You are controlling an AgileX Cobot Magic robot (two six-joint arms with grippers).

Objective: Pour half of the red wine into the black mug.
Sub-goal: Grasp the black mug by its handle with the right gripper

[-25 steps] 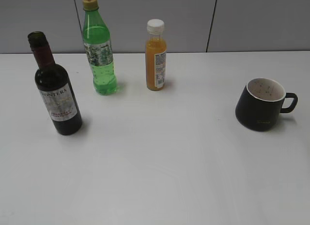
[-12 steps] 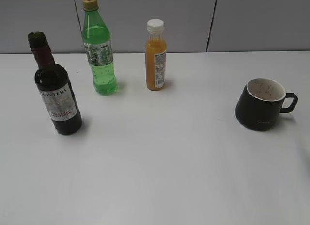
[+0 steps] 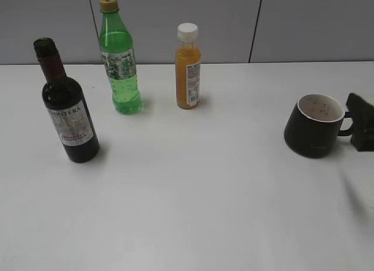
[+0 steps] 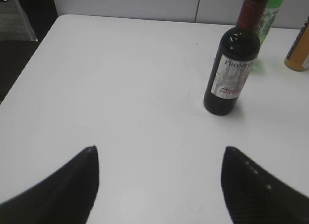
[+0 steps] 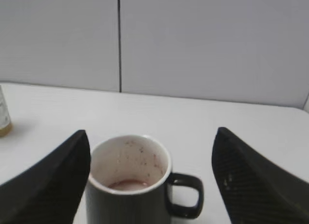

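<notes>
Two grippers were at work, and one had only just appeared: the right gripper (image 3: 362, 129) had entered the exterior view at the right edge, absent half a second before, and sat just beside the handle of the black mug (image 3: 314, 125). Its jaws were spread wide, straddling the mug in the right wrist view (image 5: 130, 178), which suggests a grasp on the mug was being prepared. The mug's stained white inside held a little reddish liquid. The left gripper (image 4: 159, 180) hovered with jaws parted and empty, the red wine (image 4: 232, 60) standing upright ahead of it, uncapped and untouched on the white table (image 3: 193, 201). Behind the wine stood a green soda bottle (image 3: 118, 61) and an orange juice bottle (image 3: 187, 66), both clear of either approach.
</notes>
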